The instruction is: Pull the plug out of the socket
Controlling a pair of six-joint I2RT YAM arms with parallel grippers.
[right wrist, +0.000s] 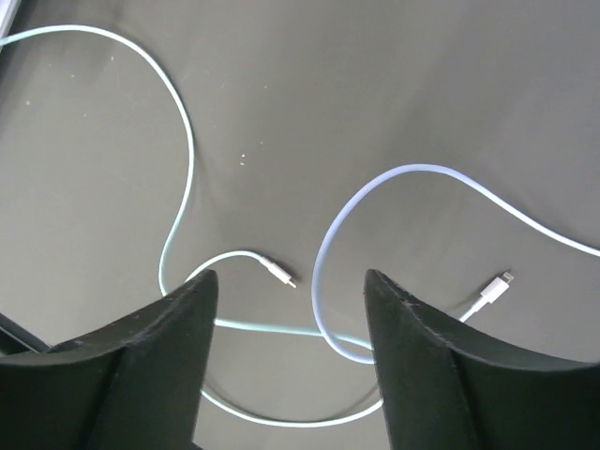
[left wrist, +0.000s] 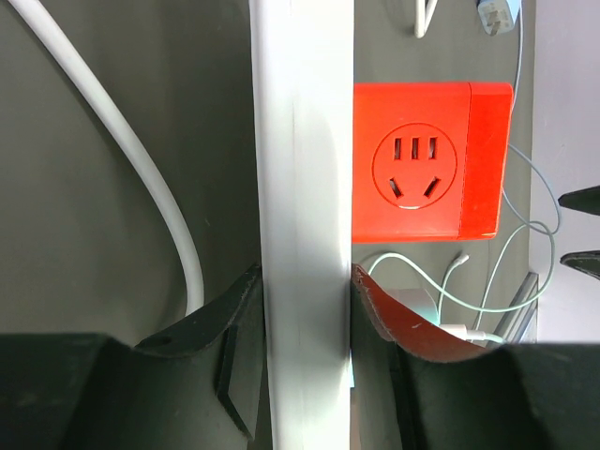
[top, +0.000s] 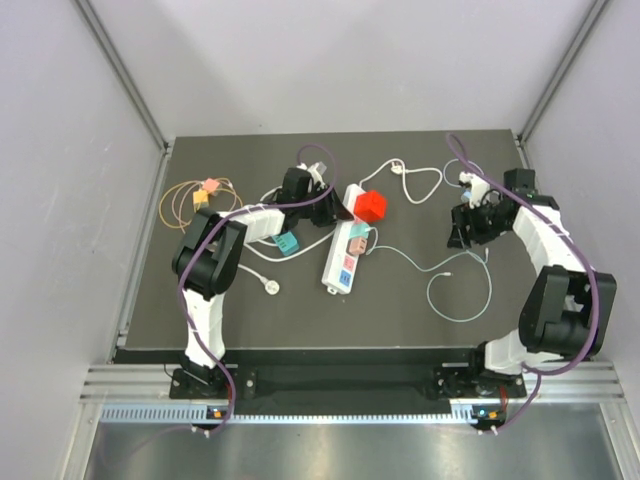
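The socket, a long white power strip (top: 340, 262) with pastel outlets, lies at the table's middle. A red cube plug (top: 372, 206) sits on its far end. In the left wrist view the strip (left wrist: 305, 141) runs upright between my fingers, with the red plug (left wrist: 431, 159) against its right side. My left gripper (top: 330, 208) is shut on the strip just near of the plug; both fingers press its sides (left wrist: 307, 281). My right gripper (top: 462, 228) is open and empty, hovering over loose cables at the right (right wrist: 291, 281).
A teal adapter (top: 287, 243) and a white round plug (top: 271, 285) lie left of the strip. Pink and yellow pieces with a yellow cable (top: 203, 193) sit at the far left. Thin pale cables (right wrist: 178, 141) with loose connectors (right wrist: 494, 288) lie under the right gripper.
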